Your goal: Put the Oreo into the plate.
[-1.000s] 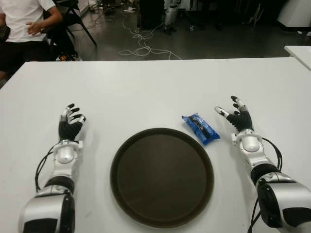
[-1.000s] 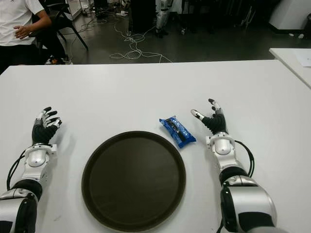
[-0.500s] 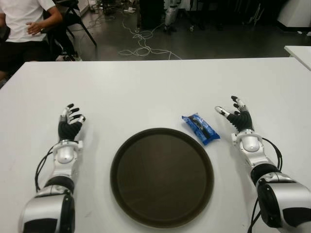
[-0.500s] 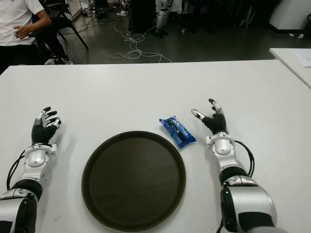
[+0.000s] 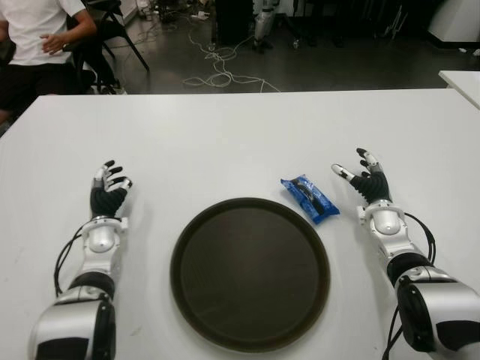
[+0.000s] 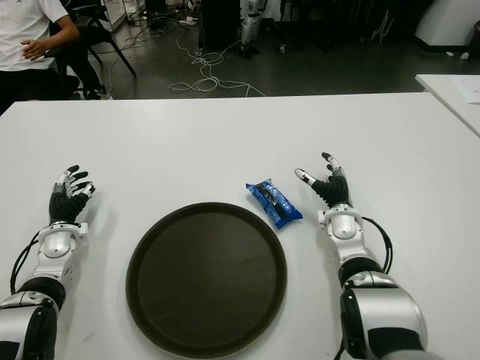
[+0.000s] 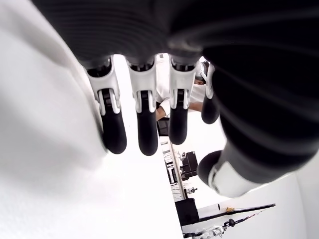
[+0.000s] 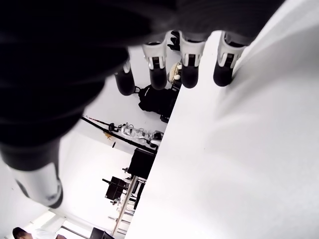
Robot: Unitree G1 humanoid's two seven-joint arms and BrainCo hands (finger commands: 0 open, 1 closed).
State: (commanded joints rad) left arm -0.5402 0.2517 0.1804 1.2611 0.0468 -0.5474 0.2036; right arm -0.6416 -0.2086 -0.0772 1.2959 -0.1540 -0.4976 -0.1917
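A blue Oreo packet [image 5: 310,198] lies flat on the white table [image 5: 240,135], just past the upper right rim of the round dark plate [image 5: 250,272]. The plate holds nothing. My right hand [image 5: 362,174] is a short way to the right of the packet, palm inward, fingers spread, holding nothing. My left hand [image 5: 109,184] shows well to the left of the plate, fingers spread too. In the right wrist view the fingers [image 8: 191,69] stick out straight with nothing between them, and the same goes for the fingers [image 7: 146,122] in the left wrist view.
A person [image 5: 41,37] in a white shirt sits beyond the table's far left corner, beside a chair. Cables [image 5: 217,71] trail over the dark floor behind the table. Another white table's corner [image 5: 461,81] shows at the far right.
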